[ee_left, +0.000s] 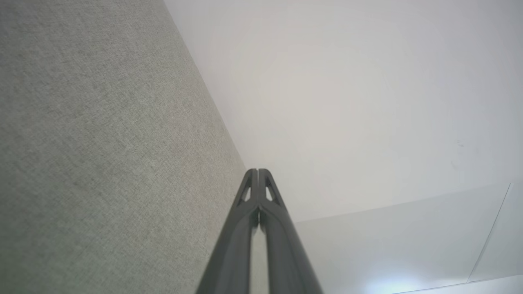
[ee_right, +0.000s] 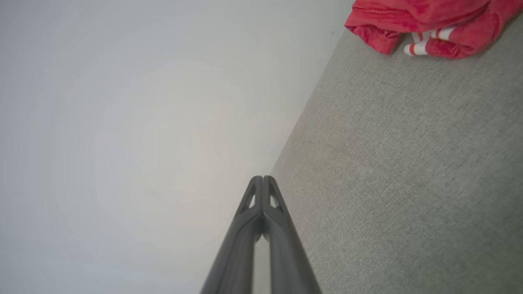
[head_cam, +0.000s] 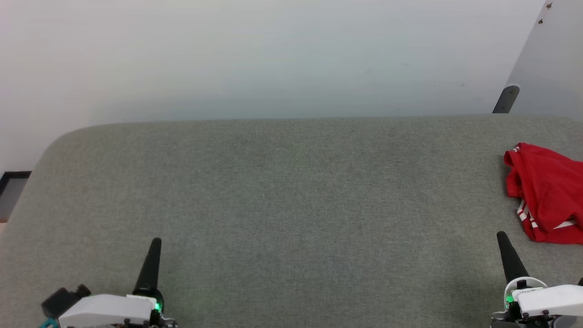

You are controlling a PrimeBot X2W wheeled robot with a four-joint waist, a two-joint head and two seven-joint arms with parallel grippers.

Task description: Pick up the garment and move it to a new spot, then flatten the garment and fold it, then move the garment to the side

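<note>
The garment (head_cam: 549, 191) is a crumpled red shirt with red-and-white striped trim, lying at the far right of the grey table, partly cut off by the head view's edge. The right wrist view has the garment (ee_right: 425, 24) at its top right. My right gripper (head_cam: 502, 236) rests at the lower right, shut and empty, its tip just left of and below the garment without touching it; its fingertips (ee_right: 262, 179) meet. My left gripper (head_cam: 156, 240) sits at the lower left, shut on nothing, with fingertips (ee_left: 258, 171) pressed together.
The grey fabric-covered table (head_cam: 282, 191) spreads wide between the grippers. A pale wall (head_cam: 273, 54) rises behind its far edge. A grey panel with a dark bracket (head_cam: 506, 99) stands at the back right. A dark object (head_cam: 10, 184) sits off the table's left edge.
</note>
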